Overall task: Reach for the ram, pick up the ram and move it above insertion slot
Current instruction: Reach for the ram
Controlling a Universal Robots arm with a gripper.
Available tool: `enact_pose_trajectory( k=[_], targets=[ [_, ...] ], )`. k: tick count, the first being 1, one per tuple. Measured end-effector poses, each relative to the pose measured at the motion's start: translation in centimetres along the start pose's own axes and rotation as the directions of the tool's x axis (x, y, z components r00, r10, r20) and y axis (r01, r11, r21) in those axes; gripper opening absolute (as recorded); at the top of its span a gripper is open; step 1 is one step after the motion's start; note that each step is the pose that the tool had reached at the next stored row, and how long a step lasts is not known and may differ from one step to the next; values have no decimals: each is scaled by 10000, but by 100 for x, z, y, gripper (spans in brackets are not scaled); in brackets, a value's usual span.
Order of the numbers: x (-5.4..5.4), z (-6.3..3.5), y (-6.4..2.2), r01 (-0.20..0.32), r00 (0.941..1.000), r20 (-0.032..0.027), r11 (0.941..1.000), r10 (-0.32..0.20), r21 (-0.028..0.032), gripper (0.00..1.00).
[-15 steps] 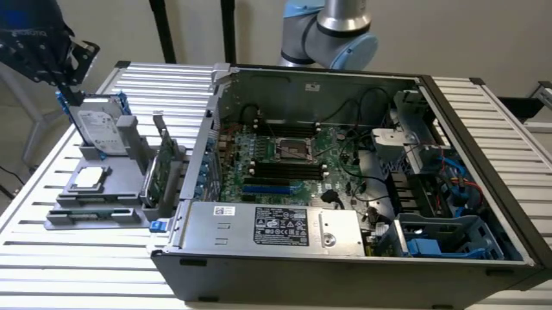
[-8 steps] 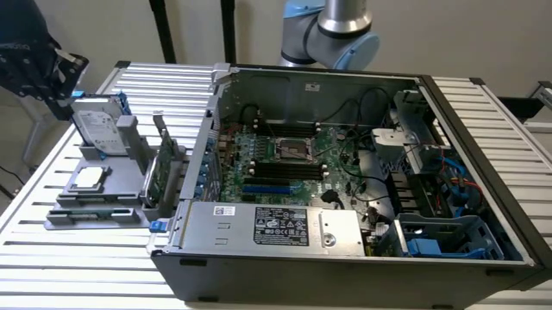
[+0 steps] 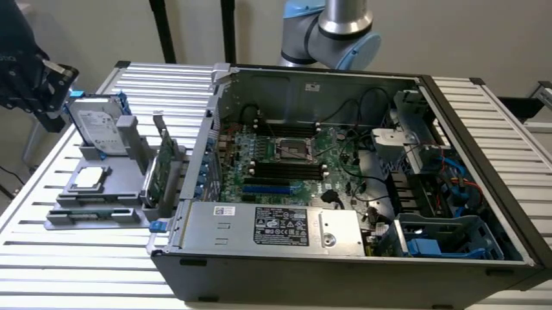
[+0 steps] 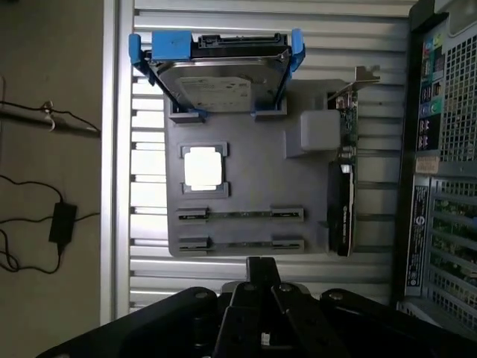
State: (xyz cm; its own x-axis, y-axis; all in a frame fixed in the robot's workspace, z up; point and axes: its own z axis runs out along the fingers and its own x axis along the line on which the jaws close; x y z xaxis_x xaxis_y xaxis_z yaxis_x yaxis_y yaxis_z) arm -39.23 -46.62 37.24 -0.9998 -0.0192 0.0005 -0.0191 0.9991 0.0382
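Observation:
Two thin green ram [image 4: 240,214] sticks lie flat in the clips of a grey holder [image 4: 246,179] on the slatted table, one beside the other. In the exterior view the ram [image 3: 93,210] sits at the holder's near end. My gripper [image 4: 261,264] hangs above the table just off the holder's edge nearest the ram, its fingers shut with nothing between them. It shows as a dark shape at the exterior view's far left [image 3: 50,103]. The dark insertion slots [image 3: 285,170] lie on the motherboard inside the open computer case [image 3: 345,258].
The holder also carries a hard drive [image 4: 216,74] in blue brackets, a square processor [image 4: 203,165], a white block [image 4: 320,130] and an upright expansion card [image 4: 343,186] next to the case wall. The arm's base [image 3: 340,32] stands behind the case. Cables lie on the floor [image 4: 45,224].

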Motion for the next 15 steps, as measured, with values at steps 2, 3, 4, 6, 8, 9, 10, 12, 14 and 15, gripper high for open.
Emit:
enact_pose_trajectory(
  k=[2, 3, 4, 6, 8, 9, 10, 12, 14, 15],
  targets=[
    [0, 0, -8, -1, 10000, 0, 10000, 1, 0, 11],
    [0, 0, -13, 0, 10000, 1, 10000, 0, 0, 11],
    [0, 0, -16, 13, 10000, 0, 10000, -13, 0, 11],
    [1, -1, -17, 196, 9998, -7, 9998, -196, 0, 11],
    [1, 0, -18, 738, 9973, -27, 9973, -738, -1, 11],
    [1, 1, -18, 916, 9958, -33, 9958, -916, -2, 11],
    [1, 1, -18, 1101, 9939, -40, 9939, -1101, -2, 11],
    [1, 0, -18, 1451, 9894, -55, 9894, -1451, -3, 11],
    [0, 2, -18, 1811, 9834, -68, 9835, -1811, -6, 11],
    [0, 2, -18, 2000, 9798, -75, 9798, -2000, -7, 11]
  ],
)
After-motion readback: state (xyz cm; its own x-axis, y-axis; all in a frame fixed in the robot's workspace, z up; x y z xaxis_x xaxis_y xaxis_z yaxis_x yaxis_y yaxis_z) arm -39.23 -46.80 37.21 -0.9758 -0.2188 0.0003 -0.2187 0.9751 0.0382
